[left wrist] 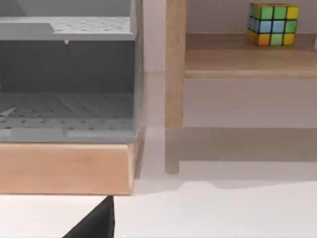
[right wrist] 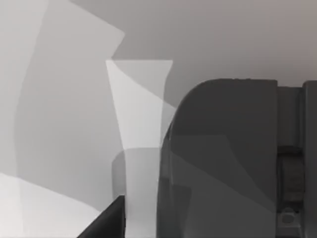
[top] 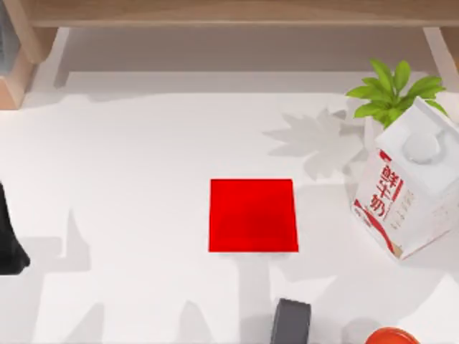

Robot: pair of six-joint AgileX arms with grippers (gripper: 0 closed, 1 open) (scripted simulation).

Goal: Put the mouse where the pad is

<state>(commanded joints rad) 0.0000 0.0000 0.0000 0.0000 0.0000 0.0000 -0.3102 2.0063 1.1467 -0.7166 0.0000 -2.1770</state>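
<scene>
The pad point(top: 252, 215) is a flat bright red square lying in the middle of the white table. The mouse point(top: 290, 322) is dark grey and sits at the table's front edge, just in front of the pad's right half and apart from it. The right wrist view shows the mouse point(right wrist: 223, 163) close up, with its rounded shoulder and a slot. A dark part of my right gripper point(right wrist: 104, 223) shows beside it. My left arm point(top: 11, 240) is parked at the far left edge, and a dark part of the left gripper point(left wrist: 96, 223) faces the shelf.
A white and red milk carton point(top: 405, 190) lies at the right, with a green plant point(top: 391, 89) behind it. A round red-orange object point(top: 391, 337) sits at the front right. A wooden shelf point(left wrist: 247, 64) with a colour cube point(left wrist: 274, 23) and a grey rack point(left wrist: 67, 74) stands at the back.
</scene>
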